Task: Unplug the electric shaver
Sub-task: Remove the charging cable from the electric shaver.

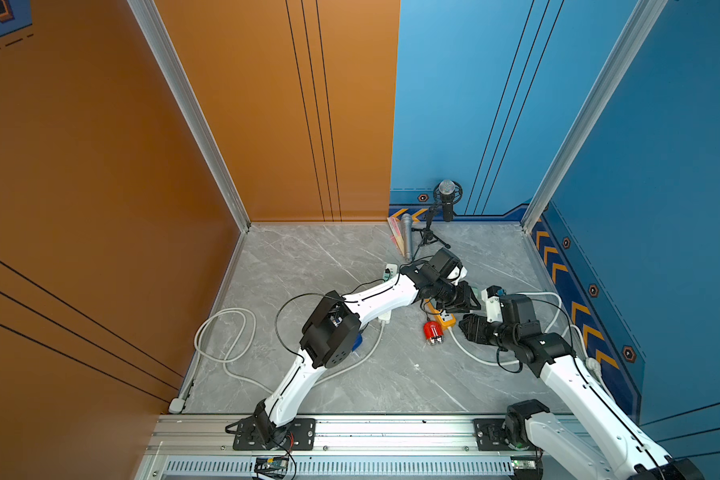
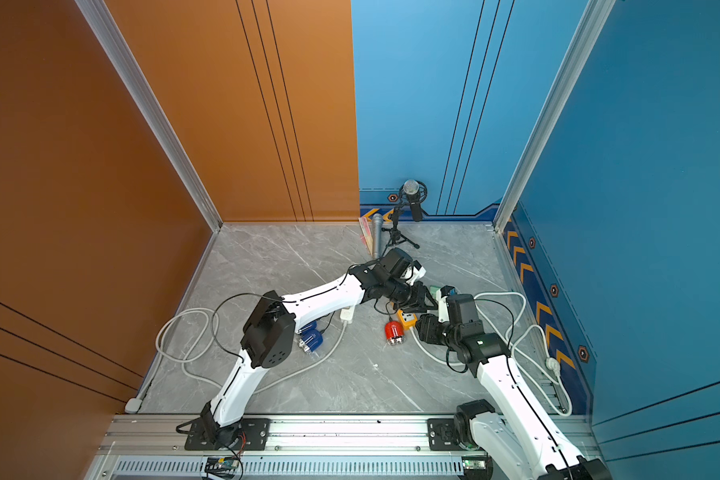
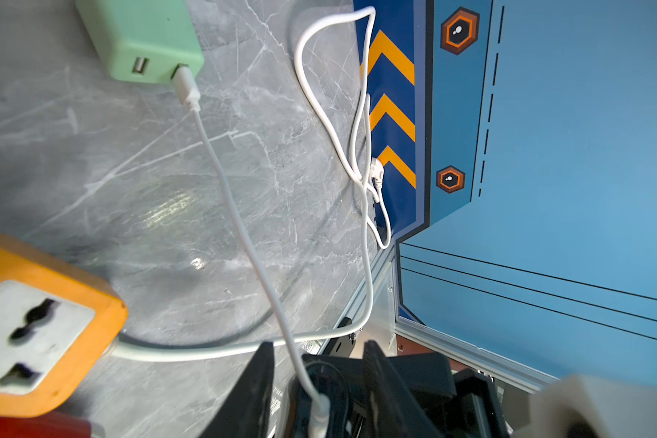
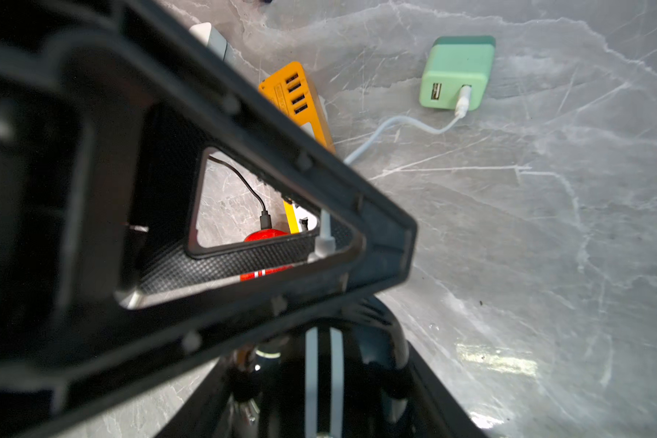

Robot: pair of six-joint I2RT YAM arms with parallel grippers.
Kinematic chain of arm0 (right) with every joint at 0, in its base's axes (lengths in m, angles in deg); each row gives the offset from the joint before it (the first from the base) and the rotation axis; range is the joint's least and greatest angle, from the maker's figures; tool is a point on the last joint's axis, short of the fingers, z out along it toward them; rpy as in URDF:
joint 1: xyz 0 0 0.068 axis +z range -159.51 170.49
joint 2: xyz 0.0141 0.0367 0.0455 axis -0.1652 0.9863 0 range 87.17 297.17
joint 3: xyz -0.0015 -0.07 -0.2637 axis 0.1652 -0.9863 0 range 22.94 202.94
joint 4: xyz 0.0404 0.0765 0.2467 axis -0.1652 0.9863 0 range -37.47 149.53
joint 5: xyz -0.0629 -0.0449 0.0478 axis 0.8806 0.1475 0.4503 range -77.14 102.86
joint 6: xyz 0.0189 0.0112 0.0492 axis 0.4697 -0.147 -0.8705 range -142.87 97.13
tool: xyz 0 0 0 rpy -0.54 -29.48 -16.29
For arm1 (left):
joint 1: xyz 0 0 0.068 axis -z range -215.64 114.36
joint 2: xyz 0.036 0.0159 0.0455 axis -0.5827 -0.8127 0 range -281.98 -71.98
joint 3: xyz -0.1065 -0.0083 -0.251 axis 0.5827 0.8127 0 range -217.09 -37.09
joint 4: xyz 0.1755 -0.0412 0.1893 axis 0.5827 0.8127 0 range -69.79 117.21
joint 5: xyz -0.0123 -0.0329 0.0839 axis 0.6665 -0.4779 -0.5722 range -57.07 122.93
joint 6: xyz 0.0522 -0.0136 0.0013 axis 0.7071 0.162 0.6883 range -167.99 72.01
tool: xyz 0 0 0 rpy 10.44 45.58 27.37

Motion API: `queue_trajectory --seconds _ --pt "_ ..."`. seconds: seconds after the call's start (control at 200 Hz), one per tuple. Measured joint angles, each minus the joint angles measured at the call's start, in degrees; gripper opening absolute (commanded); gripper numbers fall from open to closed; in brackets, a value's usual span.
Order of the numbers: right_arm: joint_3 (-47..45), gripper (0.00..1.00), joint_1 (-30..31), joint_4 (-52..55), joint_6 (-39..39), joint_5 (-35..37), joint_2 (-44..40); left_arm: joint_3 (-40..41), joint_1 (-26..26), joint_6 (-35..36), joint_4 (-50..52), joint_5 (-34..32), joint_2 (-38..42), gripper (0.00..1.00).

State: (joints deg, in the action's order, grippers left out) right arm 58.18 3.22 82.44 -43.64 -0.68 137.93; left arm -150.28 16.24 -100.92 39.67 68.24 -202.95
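In the right wrist view my right gripper (image 4: 319,354) is shut on the electric shaver (image 4: 321,383), a dark rounded body with two pale stripes. A white cable (image 3: 243,235) runs from a mint-green charger (image 3: 145,38) to a white plug (image 3: 319,411) seated in the shaver's end. My left gripper (image 3: 319,345) straddles that plug. Its black fingers (image 3: 257,379) stand open on either side, with a gap to the plug. In both top views the two grippers (image 1: 460,301) (image 1: 472,326) meet nose to nose just right of the floor's centre, hiding the shaver.
An orange power strip (image 1: 445,318) lies beside the grippers, with a red gadget (image 1: 433,332) on a black lead next to it. Blue gadgets (image 2: 310,338) sit under my left arm. White cords (image 1: 225,336) loop over the floor. Microphones (image 1: 447,199) stand at the back wall.
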Motion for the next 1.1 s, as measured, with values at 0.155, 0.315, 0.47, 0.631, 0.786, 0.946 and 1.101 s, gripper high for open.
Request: queue_trajectory --seconds 0.155,0.315,0.47,0.631,0.786,0.946,1.101 --pt "3.82 0.41 0.0 3.91 0.52 0.11 4.0 0.0 0.0 -0.61 -0.07 -0.07 0.0 0.22" --pt "6.97 0.41 0.0 7.13 1.53 0.35 6.47 0.0 -0.02 -1.36 -0.85 -0.13 0.0 0.13" --pt "7.8 0.4 0.0 8.09 1.79 0.87 7.19 0.0 -0.13 -2.16 -1.38 -0.22 -0.26 0.0" --pt "7.89 0.4 0.0 8.83 1.88 1.66 7.8 -0.02 -0.2 -3.08 -2.19 -0.07 -1.05 0.0" --pt "8.11 0.39 0.0 9.88 1.77 1.84 7.87 -0.02 -0.22 -4.37 -2.43 0.13 -1.38 0.0" --pt "10.45 0.38 0.02 12.98 0.98 2.43 9.55 -0.44 -0.24 -5.51 -2.91 0.81 -1.9 0.0" --pt "13.64 0.36 0.13 15.98 -0.76 3.32 12.68 -1.92 -0.39 -5.92 -2.99 1.01 -2.91 0.0"
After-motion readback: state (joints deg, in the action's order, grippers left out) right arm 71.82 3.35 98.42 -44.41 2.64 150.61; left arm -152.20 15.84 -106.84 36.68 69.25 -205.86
